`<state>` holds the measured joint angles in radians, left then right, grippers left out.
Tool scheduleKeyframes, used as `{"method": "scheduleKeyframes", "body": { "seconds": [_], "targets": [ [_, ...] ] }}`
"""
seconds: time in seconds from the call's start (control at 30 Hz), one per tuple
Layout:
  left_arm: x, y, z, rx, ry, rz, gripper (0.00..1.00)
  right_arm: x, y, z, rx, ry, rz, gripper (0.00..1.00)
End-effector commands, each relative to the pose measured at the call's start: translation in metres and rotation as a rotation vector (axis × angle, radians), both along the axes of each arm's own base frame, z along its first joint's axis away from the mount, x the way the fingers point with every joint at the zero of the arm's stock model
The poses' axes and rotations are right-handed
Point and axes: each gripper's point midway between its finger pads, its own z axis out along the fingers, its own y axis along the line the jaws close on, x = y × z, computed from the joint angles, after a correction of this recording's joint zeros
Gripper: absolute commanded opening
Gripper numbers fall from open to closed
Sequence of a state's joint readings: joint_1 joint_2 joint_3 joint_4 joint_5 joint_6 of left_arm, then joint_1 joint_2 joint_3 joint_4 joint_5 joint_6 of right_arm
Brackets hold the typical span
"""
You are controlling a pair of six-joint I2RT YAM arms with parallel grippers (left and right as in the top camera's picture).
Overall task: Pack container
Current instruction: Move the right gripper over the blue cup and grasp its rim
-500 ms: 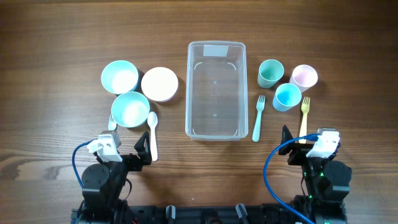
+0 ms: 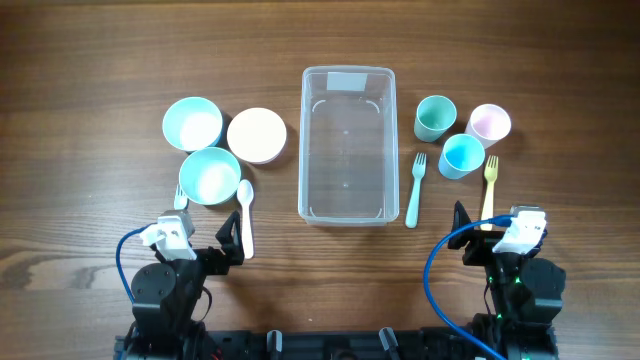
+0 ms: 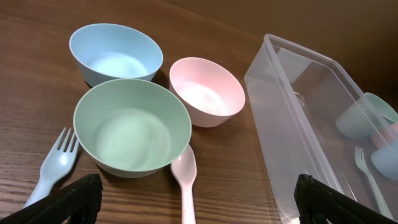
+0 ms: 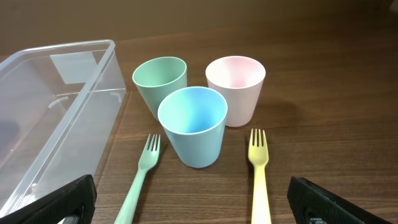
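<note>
Overhead: the clear container (image 2: pixel 345 145) stands mid-table, between bowls (image 2: pixel 210 175) and cups (image 2: pixel 462 155). Left wrist: the left gripper (image 3: pixel 200 200) gapes wide before the bowls — container at frame right. Right wrist: the right gripper (image 4: pixel 200 200) likewise parted, container at left beside the cups.

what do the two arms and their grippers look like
Both are mostly black with rounded joint housings. The left arm and right arm each carry a white block at the wrist and a looping blue cable. A small green light glows on the right arm. The left gripper and right gripper have matte black fingers.
</note>
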<state>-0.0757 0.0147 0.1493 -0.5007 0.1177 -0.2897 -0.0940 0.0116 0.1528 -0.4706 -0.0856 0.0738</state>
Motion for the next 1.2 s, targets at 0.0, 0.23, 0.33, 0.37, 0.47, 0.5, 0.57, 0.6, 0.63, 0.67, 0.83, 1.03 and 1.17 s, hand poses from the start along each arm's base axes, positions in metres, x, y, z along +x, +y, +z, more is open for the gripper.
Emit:
{"method": "scheduleKeyframes", "body": {
  "seconds": [0.0,0.23,0.33,0.37,0.47,0.5,0.57,0.6,0.63,0.67,0.83,1.03,1.17],
  "targets": [
    [0.000,0.000,-0.002,0.012,-0.005,-0.007,1.00,0.000,0.001,-0.002,0.007,0.000,0.003,1.00],
    [0.000,0.000,-0.002,0.012,-0.005,-0.007,1.00,0.000,0.001,-0.002,0.007,0.000,0.003,1.00],
    [0.002,0.000,0.003,0.011,-0.023,-0.002,1.00,0.000,0.002,0.000,0.011,-0.005,0.004,1.00],
    [0.003,-0.001,0.007,0.007,-0.040,-0.011,1.00,0.000,0.006,-0.001,0.055,-0.002,0.020,1.00],
    [-0.003,-0.021,0.006,-0.032,-0.030,-0.119,1.00,-0.001,0.018,-0.001,0.350,0.013,-0.010,1.00],
    [-0.006,-0.036,0.013,-0.065,-0.052,-0.210,1.00,-0.001,0.018,-0.001,0.528,0.022,-0.071,1.00],
    [-0.012,-0.058,0.033,-0.103,-0.129,-0.344,1.00,-0.002,0.026,0.000,0.741,0.048,-0.099,1.00],
    [-0.011,-0.059,0.041,-0.106,-0.158,-0.353,1.00,0.000,0.033,0.009,0.761,0.029,-0.052,1.00],
    [-0.010,-0.058,0.049,-0.118,-0.184,-0.342,1.00,0.001,0.043,0.022,0.661,-0.014,0.062,1.00],
    [-0.010,-0.057,0.056,-0.115,-0.205,-0.339,1.00,0.000,0.057,0.035,0.561,-0.058,0.194,1.00],
    [0.004,-0.044,0.109,-0.089,-0.187,-0.251,1.00,0.008,0.070,0.065,0.482,0.014,0.294,1.00],
    [0.048,-0.019,0.153,0.075,0.075,-0.127,1.00,0.050,0.064,0.101,0.376,0.245,0.296,1.00],
    [0.082,0.000,0.158,0.152,0.266,-0.030,1.00,0.076,0.039,0.110,0.280,0.451,0.178,1.00]
  ]
}}
